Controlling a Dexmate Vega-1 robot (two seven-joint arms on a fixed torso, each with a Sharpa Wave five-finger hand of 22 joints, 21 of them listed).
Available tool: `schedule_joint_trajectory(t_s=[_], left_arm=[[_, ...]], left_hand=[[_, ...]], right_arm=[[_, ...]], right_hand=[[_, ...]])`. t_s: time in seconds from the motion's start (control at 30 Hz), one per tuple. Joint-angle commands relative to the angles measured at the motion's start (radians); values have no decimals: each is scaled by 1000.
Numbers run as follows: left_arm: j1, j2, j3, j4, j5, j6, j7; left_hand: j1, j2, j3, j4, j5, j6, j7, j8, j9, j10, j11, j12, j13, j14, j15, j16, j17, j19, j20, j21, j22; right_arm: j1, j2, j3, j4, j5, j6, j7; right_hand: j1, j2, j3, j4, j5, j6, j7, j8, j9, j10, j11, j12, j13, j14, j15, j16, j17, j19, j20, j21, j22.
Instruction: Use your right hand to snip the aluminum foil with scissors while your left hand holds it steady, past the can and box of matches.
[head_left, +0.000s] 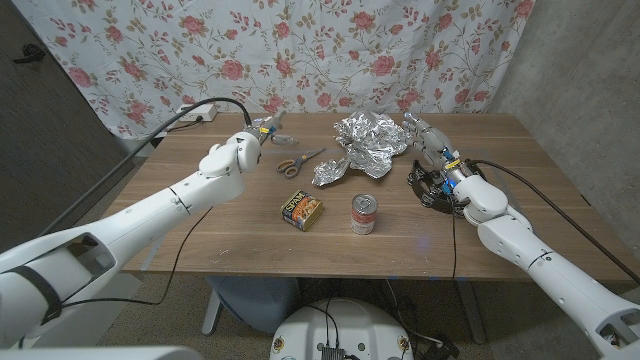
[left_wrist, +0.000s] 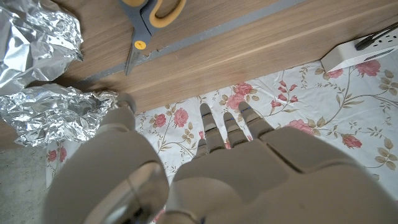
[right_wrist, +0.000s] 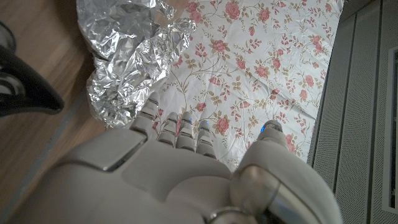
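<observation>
Left robot hand (head_left: 268, 128): raised near the far left part of the surface (head_left: 240, 235), fingers (left_wrist: 225, 127) straight and apart, nothing in it. Smooth off-white shell; a black cable runs along the arm.

Right robot hand (head_left: 428, 138): just right of the foil, fingers (right_wrist: 177, 127) extended side by side, thumb apart, holding nothing. Whether its fingertips touch the foil cannot be told from any view.

Aluminum foil (head_left: 366, 145): crumpled, shiny, irregular mass at the far middle of the surface; a smaller wad extends from its near left side. In the wrist views its creased facets catch the light.

Scissors (head_left: 299, 162): lie flat on the wood between the left robot hand and the foil, apart from both. Yellow-orange handles, grey blades closed. Handles partly cut off in the left wrist view.

Nearer the front edge: box of matches (head_left: 300, 209), small, flat, with a printed top too small to read; beside it a can (head_left: 363, 214), upright cylinder, red-and-white label.

Surface: wood grain, brown. Dark cable loops lie by the right wrist. Floral cloth (head_left: 330, 50) hangs behind.
</observation>
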Motion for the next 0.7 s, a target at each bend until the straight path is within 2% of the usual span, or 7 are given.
schedule_joint_trajectory(t_s=[0.03, 0.27, 0.3, 0.37, 0.43, 0.57, 0.7], left_arm=[[-32, -26, 50, 32, 70, 16, -43], [-32, -37, 45, 46, 75, 6, -45], [-35, -38, 49, 47, 81, 7, -48], [-33, -47, 45, 50, 79, 16, -46], [-34, -54, 50, 52, 91, 26, -42], [-41, -63, 60, 52, 106, 43, -55], [-43, -66, 61, 54, 104, 43, -65]], left_hand=[[19, -1, 5, -5, -3, -47, -4, 3, 4, 5, 1, 1, 2, -5, -1, -4, 1, -8, 1, -2, 1], [62, 19, 20, -13, 3, -49, -12, 9, 4, 31, -22, 9, 5, 11, -18, 3, 1, 0, 4, 2, 0], [67, 20, 21, -14, 3, -48, -13, 10, 4, 36, -19, 10, 5, 12, -18, 4, 1, 0, 4, 2, 0], [94, 21, 25, -19, 3, -31, -19, 18, 4, 57, 13, 17, 5, 24, -5, 7, 1, 5, 2, 4, 0], [107, 16, 24, -17, 1, -4, -32, 28, 3, 83, 19, 22, 2, 29, -2, 7, 0, 11, 6, 5, 0], [117, 1, 13, -11, -5, 22, -45, 31, 3, 157, 5, 41, -5, 48, -19, 12, 0, 18, 2, 5, -1], [114, -7, 7, -9, -8, 36, -42, 33, 3, 170, 1, 41, -7, 55, -28, 14, 0, 20, -5, 5, -1]], right_arm=[[0, 2, -4, 9, 7, 3, 9], [-1, -1, -1, 6, 6, 4, 7], [-2, -2, 0, 3, 5, 2, 4], [-3, -3, 1, 3, 6, 2, 4], [-5, -4, 3, -1, 9, -5, 1], [-4, -8, 0, 0, 11, -10, 8], [0, -7, -1, 3, 10, -9, 11]], right_hand=[[9, -1, 5, -3, -2, 3, -4, 0, 2, 5, -7, 4, 0, -4, -2, 6, 2, -9, -1, 5, 1], [10, 0, 8, -3, -1, 15, -25, 4, 2, 16, -25, 8, 0, -3, -2, 8, 2, -10, -1, 4, 1], [11, 0, 8, -3, -1, 15, -25, 4, 2, 17, -25, 9, 0, -3, -1, 8, 2, -10, -1, 4, 1], [11, 0, 8, -3, -1, 12, -22, 3, 2, 17, -26, 8, 0, -3, -2, 8, 2, -10, -1, 4, 1], [11, 0, 9, -3, -1, 10, -21, 1, 2, 16, -22, 8, -1, -3, -2, 8, 2, -11, -1, 4, 1], [10, -1, 8, -2, -1, 7, -19, 0, 2, 16, -22, 8, -1, -3, 2, 8, 2, -14, 0, 3, 1], [8, -2, 8, -2, -2, 4, -16, -1, 2, 16, -22, 8, -1, -3, 4, 9, 2, -17, 1, 2, 1]])
